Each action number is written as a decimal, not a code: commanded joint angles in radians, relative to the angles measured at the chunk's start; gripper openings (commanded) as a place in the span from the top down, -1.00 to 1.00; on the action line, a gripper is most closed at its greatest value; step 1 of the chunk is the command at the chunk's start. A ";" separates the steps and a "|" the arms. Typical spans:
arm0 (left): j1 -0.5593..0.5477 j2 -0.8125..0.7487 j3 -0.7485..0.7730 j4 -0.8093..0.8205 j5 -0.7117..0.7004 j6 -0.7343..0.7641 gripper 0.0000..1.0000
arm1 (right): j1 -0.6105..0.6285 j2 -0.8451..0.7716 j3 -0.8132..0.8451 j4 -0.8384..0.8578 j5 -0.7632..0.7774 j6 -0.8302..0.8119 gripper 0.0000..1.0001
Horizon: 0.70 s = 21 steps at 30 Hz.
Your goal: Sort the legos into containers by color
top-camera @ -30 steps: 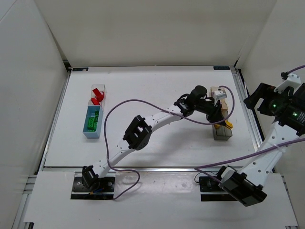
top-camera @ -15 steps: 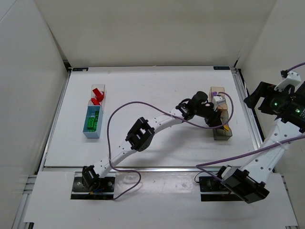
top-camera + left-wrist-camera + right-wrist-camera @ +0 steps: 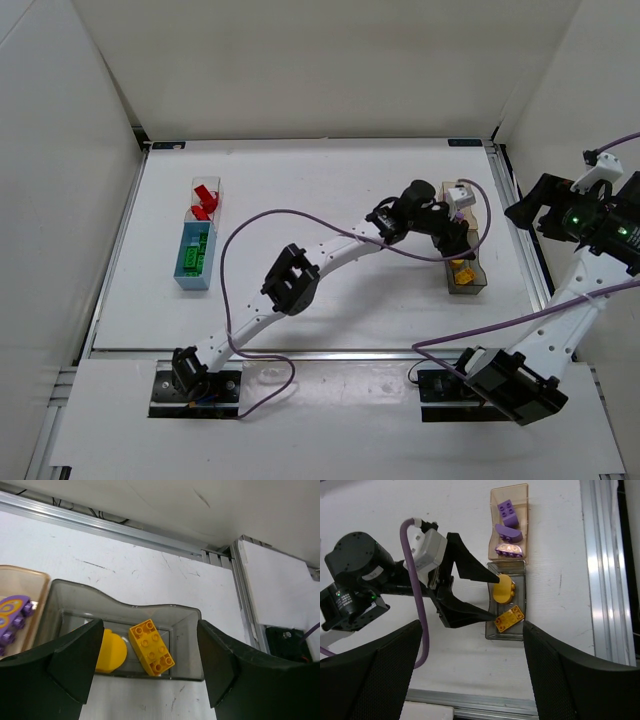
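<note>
A yellow rectangular lego (image 3: 151, 647) lies loose in the dark smoky container (image 3: 186, 617), next to a rounded yellow lego (image 3: 111, 652). My left gripper (image 3: 150, 645) hangs just above that container, open, its fingers on either side of the brick with clear gaps. From the right wrist both yellow legos (image 3: 509, 617) show in the dark container (image 3: 505, 634), with the left gripper (image 3: 495, 598) over its left wall. The tan container (image 3: 494, 510) holds three purple legos (image 3: 508, 529). My right gripper (image 3: 472, 625) is open, empty and raised high at the right (image 3: 535, 208).
At the far left, a light blue container (image 3: 181, 278) holds green legos and a clear container (image 3: 218, 187) behind it holds red ones. The left arm's purple cable (image 3: 300, 214) loops over the middle. An aluminium rail (image 3: 605, 565) edges the table's right side.
My left gripper has gone from shut to open over the dark container, and the yellow rectangular lego now lies inside it. The right arm has barely shifted.
</note>
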 commanded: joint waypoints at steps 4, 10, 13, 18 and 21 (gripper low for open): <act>0.121 -0.257 -0.014 -0.136 -0.017 -0.045 -0.72 | 0.022 0.012 -0.052 0.111 -0.153 0.027 -0.69; 0.255 -0.458 -0.131 -0.434 -0.108 0.031 -0.94 | 0.270 0.139 -0.055 0.255 -0.065 0.125 -0.68; 0.337 -0.579 -0.250 -0.546 -0.160 0.083 -0.99 | 0.453 0.208 -0.039 0.339 0.026 0.142 -0.69; 0.505 -0.742 -0.442 -0.637 -0.174 0.149 -0.99 | 0.645 0.360 0.013 0.427 0.078 0.140 -0.73; 0.578 -0.846 -0.558 -0.680 -0.283 0.184 -0.99 | 0.749 0.478 0.109 0.436 0.112 0.133 -0.75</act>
